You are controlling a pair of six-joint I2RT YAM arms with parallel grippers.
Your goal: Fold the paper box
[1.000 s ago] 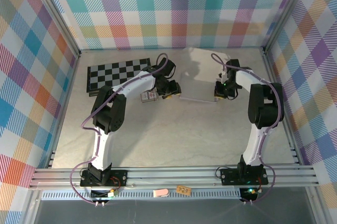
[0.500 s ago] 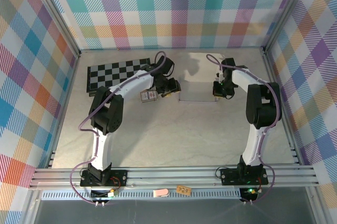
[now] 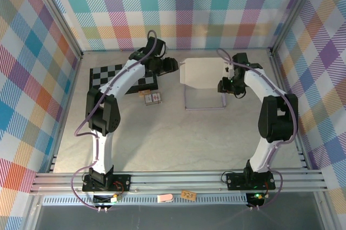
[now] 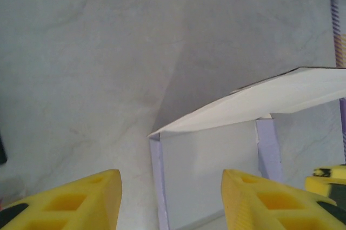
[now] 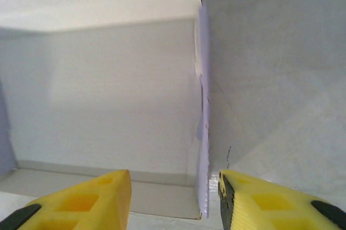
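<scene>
**A:** Where is the paper box (image 3: 204,99), as seen from above?

**B:** It lies mid-surface, between the two hands. Its cream-white rear panel (image 3: 201,73) is raised and tilted, and the fold line runs from 9 to 3 o'clock. The base lies flat at 6 o'clock of that panel.

**A:** Which hand is nearer?

**B:** The right hand (image 3: 224,86). It sits at the box's 3 o'clock side, so the box lies at its 9 o'clock. In the right wrist view the lavender side wall (image 5: 203,132) stands upright just inside one yellow finger (image 5: 270,200). I cannot tell whether they touch. The left hand (image 3: 174,66) is just beside the panel's 9 o'clock edge, and the box base lies at its 4 o'clock.

**A:** What is the state of each hand?

**B:** Both stand moderately wide and neither clamps anything.

**A:** What about the surface and the room?

**B:** The surface (image 3: 178,138) is smooth, pale and marbled, so I judge the thin card would slide if pushed sideways. A checkerboard (image 3: 116,76) and a small patterned card pack (image 3: 153,98) lie at 9 o'clock of the box, close to the left arm's path. There is open room at 6 o'clock. The plaid wall (image 3: 178,13) stands near at 12 o'clock.
</scene>
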